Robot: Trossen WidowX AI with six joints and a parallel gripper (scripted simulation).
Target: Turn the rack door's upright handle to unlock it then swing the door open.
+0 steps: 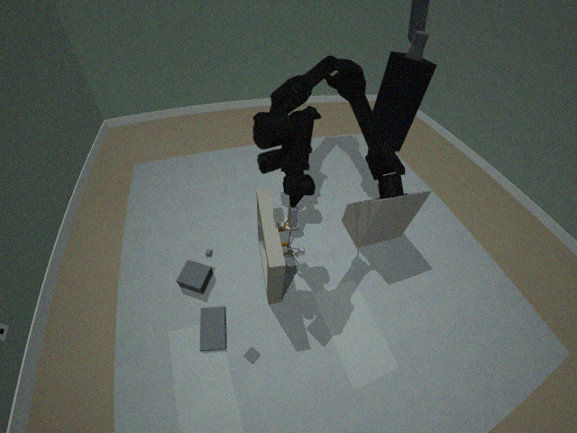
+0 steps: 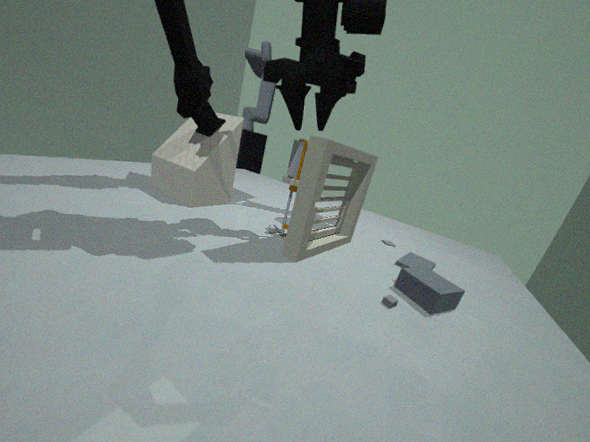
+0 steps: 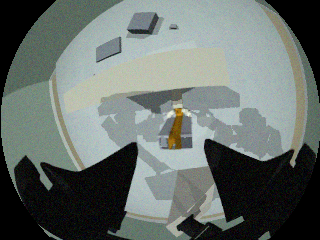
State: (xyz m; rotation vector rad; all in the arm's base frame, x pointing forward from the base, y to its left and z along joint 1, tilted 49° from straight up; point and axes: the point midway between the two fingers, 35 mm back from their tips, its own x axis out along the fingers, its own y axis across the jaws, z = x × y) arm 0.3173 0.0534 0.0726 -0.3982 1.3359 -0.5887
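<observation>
The cream rack frame (image 1: 276, 246) (image 2: 306, 199) (image 3: 150, 75) stands upright on the table. Door slats (image 2: 339, 178) show through its opening, and the door looks closed. The upright grey-and-orange handle (image 1: 294, 216) (image 2: 297, 159) (image 3: 176, 132) stands on the frame's arm-base side; whether it is turned is hard to tell. My gripper (image 1: 293, 205) (image 2: 309, 129) (image 3: 171, 146) points straight down, open and empty, with its fingertips a little above the handle's top. In the wrist view the handle lies between and just ahead of the fingertips. The door's face is mostly hidden.
Beyond the frame lie a grey box (image 1: 193, 274) (image 2: 428, 288) (image 3: 142, 22), a flat grey block (image 1: 213, 328) (image 3: 108, 50), a small cube (image 1: 208, 253) (image 2: 389, 301) and a small flat piece (image 1: 251, 354). A cream wedge (image 1: 387, 218) (image 2: 178, 178) stands at the arm's base.
</observation>
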